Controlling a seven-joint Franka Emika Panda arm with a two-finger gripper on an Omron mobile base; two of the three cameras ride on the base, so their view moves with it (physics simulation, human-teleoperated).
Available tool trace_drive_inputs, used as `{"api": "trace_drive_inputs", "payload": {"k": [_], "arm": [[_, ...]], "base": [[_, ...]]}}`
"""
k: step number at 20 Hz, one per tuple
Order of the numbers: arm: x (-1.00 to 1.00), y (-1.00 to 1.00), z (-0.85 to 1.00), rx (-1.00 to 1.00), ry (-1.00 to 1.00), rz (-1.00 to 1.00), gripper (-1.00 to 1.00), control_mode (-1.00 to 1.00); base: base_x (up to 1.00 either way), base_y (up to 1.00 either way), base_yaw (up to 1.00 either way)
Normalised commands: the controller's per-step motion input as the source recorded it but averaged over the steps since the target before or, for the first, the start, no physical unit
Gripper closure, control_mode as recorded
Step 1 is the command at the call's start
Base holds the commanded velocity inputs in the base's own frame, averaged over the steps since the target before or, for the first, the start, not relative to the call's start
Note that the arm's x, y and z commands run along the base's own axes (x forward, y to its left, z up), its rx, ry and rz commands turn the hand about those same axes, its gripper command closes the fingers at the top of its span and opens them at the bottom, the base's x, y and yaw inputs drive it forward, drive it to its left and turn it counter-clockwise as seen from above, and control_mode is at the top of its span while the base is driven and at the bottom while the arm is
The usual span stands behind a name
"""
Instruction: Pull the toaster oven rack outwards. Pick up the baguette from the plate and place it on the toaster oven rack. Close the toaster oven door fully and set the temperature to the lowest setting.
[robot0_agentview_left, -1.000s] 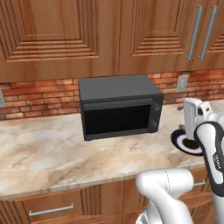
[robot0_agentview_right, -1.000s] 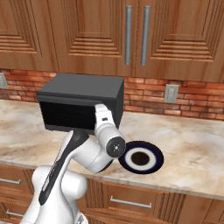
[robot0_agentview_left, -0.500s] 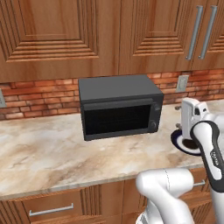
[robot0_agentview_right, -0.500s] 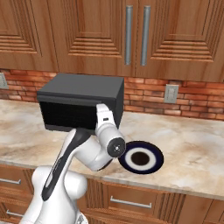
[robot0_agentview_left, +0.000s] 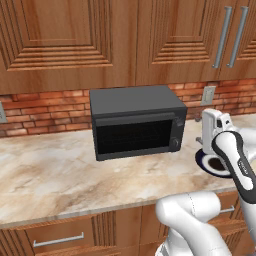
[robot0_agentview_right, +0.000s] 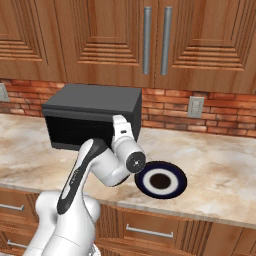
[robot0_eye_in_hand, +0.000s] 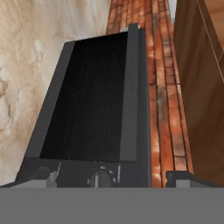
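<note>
The dark toaster oven stands on the counter against the brick wall, its toaster oven door shut flat against the front. The toaster oven rack is hidden behind the dark glass. Two knobs sit on the control strip at the oven's right end. My gripper hovers just right of that strip, open and holding nothing. In the hand view my gripper points along the oven front, with a knob between the spread tips. The navy-rimmed plate lies right of the oven with a round brown patch at its centre.
Wooden wall cabinets hang above the oven. A wall outlet sits on the brick backsplash behind my hand. The marble counter stretches wide to the left of the oven. Drawers run under the counter edge.
My hand has edged a little left, closer to the oven's control end. The gripper stays open, and oven and plate have not moved.
</note>
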Motion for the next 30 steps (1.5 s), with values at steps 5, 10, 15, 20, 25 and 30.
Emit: {"api": "trace_drive_inputs", "payload": {"k": [5, 10, 15, 20, 25, 30], "arm": [[0.3, 0.0, -0.02, 0.03, 0.0, 0.01, -1.0, -1.0], [0.16, 0.0, -0.04, 0.0, 0.0, 0.0, -1.0, -1.0], [0.01, 0.0, -0.11, 0.0, 0.0, 0.0, -1.0, -1.0], [0.02, 0.0, -0.18, 0.0, 0.0, 0.0, -1.0, -1.0], [0.05, 0.01, -0.14, 0.0, 0.0, 0.0, -1.0, -1.0], [0.05, 0.0, -0.01, 0.0, 0.0, 0.0, -1.0, -1.0]], "base": [[0.0, 0.0, 0.0], [0.0, 0.0, 0.0], [0.0, 0.0, 0.0], [0.0, 0.0, 0.0], [0.0, 0.0, 0.0], [0.0, 0.0, 0.0]]}}
